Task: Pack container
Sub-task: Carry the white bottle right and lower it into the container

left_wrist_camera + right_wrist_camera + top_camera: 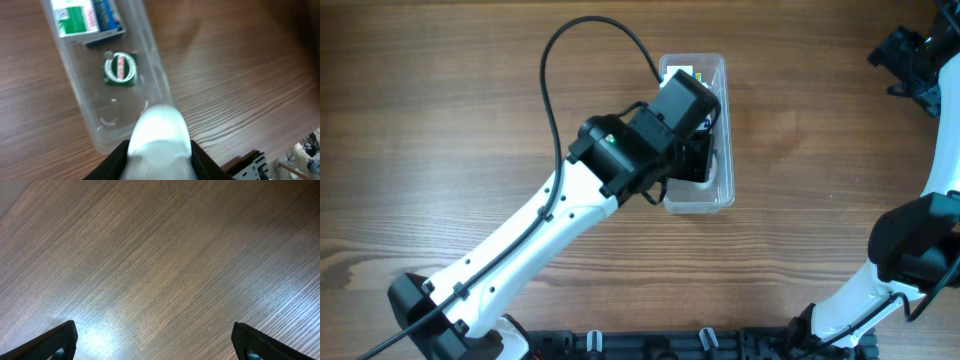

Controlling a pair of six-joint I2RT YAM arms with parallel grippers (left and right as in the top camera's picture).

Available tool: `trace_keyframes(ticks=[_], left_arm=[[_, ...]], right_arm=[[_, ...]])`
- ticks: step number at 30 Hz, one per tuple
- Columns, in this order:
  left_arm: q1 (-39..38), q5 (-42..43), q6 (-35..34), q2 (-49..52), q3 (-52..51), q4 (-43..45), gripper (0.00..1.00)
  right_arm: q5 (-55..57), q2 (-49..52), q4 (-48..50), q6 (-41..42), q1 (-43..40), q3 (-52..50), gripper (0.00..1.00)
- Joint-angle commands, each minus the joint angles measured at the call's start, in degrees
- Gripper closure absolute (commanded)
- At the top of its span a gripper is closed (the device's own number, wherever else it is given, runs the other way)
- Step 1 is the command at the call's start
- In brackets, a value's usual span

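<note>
Directly beneath the left gripper (160, 160) the container (155, 65) is placed, presumably so that the white rounded object (159, 131) clamped in its jaws can be lowered into the free near end. The right gripper (155, 340) is held spread wide, empty, well away.

The container (705, 202) lies on the table (440, 120), holding a box (85, 17) with a small packet (120, 67) just beside it.

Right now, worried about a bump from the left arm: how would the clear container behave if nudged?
The clear container looks thin-walled and holds only a few small boxes, so it is probably light. Long, low and flat-bottomed on the smooth wooden table, it would likely slide rather than tip. Its walls may flex if squeezed.
</note>
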Motion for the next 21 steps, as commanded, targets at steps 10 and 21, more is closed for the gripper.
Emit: trace_keyframes(ticks=[10,21], left_arm=[[-1.22,-4.72,-0.96,11.06,0.87,7.41,0.63],[-1.18,-4.96,-0.96,15.65,0.87,8.22,0.57]], right_arm=[[-0.09,0.66,0.17,0.81,0.09,0.15,0.0],[-0.09,0.66,0.17,0.83,0.09,0.15,0.0]])
